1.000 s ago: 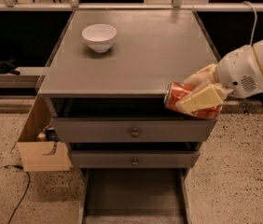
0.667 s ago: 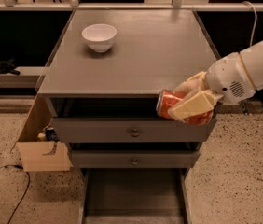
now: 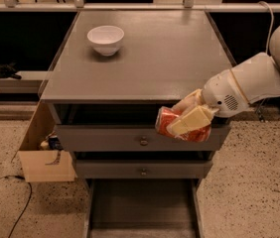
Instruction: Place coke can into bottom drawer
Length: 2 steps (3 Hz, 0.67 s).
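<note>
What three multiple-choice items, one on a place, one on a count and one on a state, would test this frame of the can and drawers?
1. Where is the can?
A) inside the top drawer
B) in the gripper, in front of the top drawer
C) on the floor of the bottom drawer

2. How many drawer fronts show a round knob?
A) none
B) one
C) two

3. The bottom drawer is:
A) pulled open
B) pushed shut
C) taken out

Answers:
1 B, the fingers clamp the can before the top drawer's front.
2 C, the top drawer and the middle drawer each carry one knob.
3 A, its floor juts out below the middle drawer.
</note>
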### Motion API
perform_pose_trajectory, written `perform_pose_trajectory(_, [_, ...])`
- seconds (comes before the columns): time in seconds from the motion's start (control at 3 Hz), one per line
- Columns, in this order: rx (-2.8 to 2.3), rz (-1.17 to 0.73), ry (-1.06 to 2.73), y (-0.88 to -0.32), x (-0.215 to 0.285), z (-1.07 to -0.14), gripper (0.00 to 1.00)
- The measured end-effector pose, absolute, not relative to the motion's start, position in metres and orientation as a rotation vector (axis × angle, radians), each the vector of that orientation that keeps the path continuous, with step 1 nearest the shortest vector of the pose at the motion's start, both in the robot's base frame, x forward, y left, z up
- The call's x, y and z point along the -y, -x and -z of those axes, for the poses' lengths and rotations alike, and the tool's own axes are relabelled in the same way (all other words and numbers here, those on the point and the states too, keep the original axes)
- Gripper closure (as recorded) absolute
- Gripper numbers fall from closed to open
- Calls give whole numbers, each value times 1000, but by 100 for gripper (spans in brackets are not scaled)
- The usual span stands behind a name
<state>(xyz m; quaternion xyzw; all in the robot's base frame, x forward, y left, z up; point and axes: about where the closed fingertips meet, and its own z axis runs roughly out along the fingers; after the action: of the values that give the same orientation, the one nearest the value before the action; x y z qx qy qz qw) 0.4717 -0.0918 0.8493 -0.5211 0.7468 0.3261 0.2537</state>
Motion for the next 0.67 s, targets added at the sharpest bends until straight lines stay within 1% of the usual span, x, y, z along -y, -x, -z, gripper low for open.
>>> perform_pose_trajectory(0.33, [-2045,-892,1367,-478,96,-838,100])
perform_pose_trajectory(0.67, [-2103,-958,1244,-473,101,-795,100])
